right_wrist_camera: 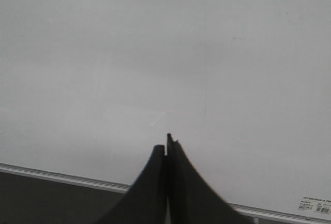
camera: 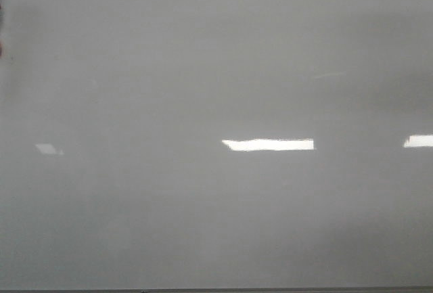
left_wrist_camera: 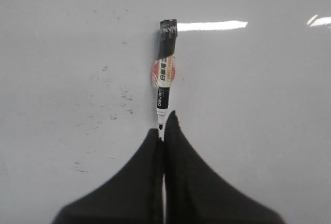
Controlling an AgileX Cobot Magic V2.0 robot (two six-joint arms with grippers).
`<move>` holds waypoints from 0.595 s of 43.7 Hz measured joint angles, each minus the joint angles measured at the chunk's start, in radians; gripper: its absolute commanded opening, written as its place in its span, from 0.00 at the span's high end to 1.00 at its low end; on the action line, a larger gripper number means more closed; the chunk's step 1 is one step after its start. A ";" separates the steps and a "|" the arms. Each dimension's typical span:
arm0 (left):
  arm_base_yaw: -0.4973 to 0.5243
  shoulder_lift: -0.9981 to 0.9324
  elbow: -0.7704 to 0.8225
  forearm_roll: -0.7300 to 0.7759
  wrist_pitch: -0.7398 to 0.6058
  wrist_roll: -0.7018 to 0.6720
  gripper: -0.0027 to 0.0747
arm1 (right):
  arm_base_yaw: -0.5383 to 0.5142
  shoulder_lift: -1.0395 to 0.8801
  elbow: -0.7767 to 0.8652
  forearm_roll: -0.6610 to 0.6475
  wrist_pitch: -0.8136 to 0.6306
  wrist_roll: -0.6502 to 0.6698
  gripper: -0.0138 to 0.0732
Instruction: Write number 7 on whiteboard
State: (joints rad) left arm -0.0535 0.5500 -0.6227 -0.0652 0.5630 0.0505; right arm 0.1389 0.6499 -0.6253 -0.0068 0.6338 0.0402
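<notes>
Left gripper point(left_wrist_camera: 164, 127): black fingers pressed together, nothing between them; tips just beside the marker's nib.
Marker point(left_wrist_camera: 165, 71): lying flat on the whiteboard point(left_wrist_camera: 269, 105), black cap end away from the fingers, white labelled barrel.
Right gripper point(right_wrist_camera: 168, 144): fingers pressed together, nothing held, above the board near its framed edge point(right_wrist_camera: 67, 179).
Number 7: no digit visible; only faint black specks point(left_wrist_camera: 116, 105) beside the marker.

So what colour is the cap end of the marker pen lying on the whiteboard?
Black, on the slim white-and-black marker pen; the left wrist view shows it best.
</notes>
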 measured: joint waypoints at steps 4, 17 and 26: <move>-0.006 0.033 0.000 0.000 0.005 0.000 0.60 | 0.000 0.000 0.000 0.000 0.002 0.000 0.45; -0.008 0.201 -0.049 0.000 0.007 0.005 0.33 | 0.000 0.000 0.000 0.000 0.002 -0.002 0.22; -0.057 0.355 -0.111 0.010 0.005 0.042 0.33 | 0.000 0.000 0.000 0.000 0.002 -0.003 0.22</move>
State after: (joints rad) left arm -0.1109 0.9046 -0.7341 -0.0548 0.5684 0.0927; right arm 0.1389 0.6499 -0.6253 -0.0068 0.6353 0.0376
